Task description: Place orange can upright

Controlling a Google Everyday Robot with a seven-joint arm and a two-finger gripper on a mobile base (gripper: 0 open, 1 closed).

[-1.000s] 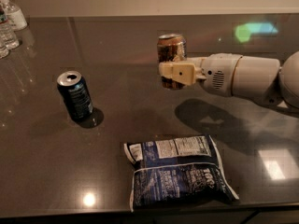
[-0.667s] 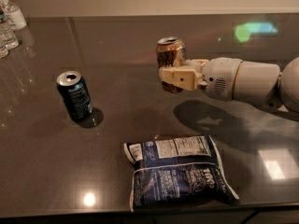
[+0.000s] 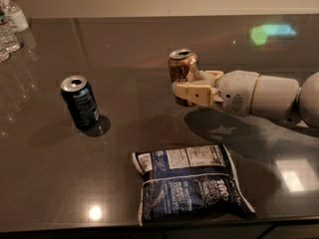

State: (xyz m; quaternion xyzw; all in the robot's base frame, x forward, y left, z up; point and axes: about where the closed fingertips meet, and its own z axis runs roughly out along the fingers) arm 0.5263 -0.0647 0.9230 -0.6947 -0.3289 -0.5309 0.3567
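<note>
Gripping the orange can (image 3: pixel 183 66) between its two fingers, the hand (image 3: pixel 187 83) is closed around the lower half of the can, well to the right of the blue can (image 3: pixel 79 101) and a little farther back over the worktop (image 3: pixel 124 54). The pale near finger (image 3: pixel 192 92) lies across the front of the can's base and the other finger sits behind it. The can stands nearly upright in this grasp, its silver top with the open mouth facing up. Its bottom rim is clear of the worktop. The white arm (image 3: pixel 259 96) reaches in from the right edge, on the far side of the orange can from the blue can, and throws a dark shadow on the surface below it.

Compared with a second ago, the orange can and the hand sit lower in the single camera view. The can's top is now closer to the level of the blue can's top, while its sideways distance from the blue can looks about the same. The grasp looks unchanged.

The blue can stands upright where it stood before. A chip bag (image 3: pixel 192 183) lies flat to the right of the blue can and nearer the camera, also unmoved. Water bottles (image 3: pixel 10 26) stand behind and to the left of the blue can, at the corner.
</note>
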